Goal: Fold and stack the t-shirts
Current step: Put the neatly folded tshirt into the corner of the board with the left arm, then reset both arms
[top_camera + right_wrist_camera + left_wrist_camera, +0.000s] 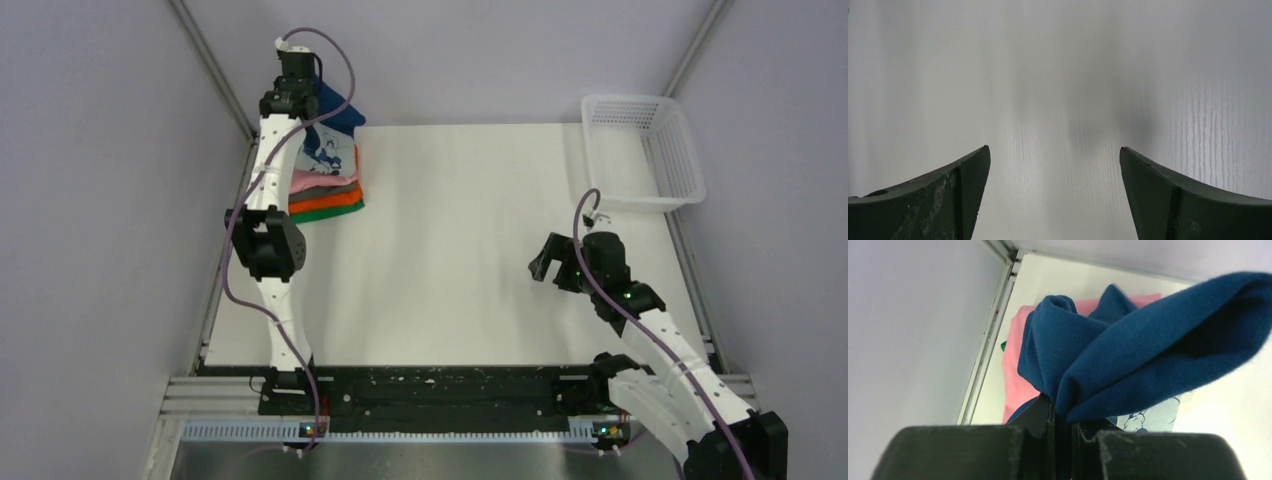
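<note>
The white rectangular bench top (pixel 450 260) carries a white plastic mesh basket (pixel 625 98) at its far right corner. At the far left corner lies a stack of folded cloth t-shirts (pixel 330 195), pale with a cartoon print on top, then pink, grey, orange and green. Over it hangs the navy blue t-shirt, bunched and pinched tight in the left gripper (pixel 1063 435). The right gripper (pixel 1054 148) hovers near the right edge, jaws spread wide, holding nothing.

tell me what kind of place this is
Likely a robot lab test cell: a white table boxed in by plain walls, the left arm and right arm bolted at its edge, a navy t-shirt above a folded stack.
</note>
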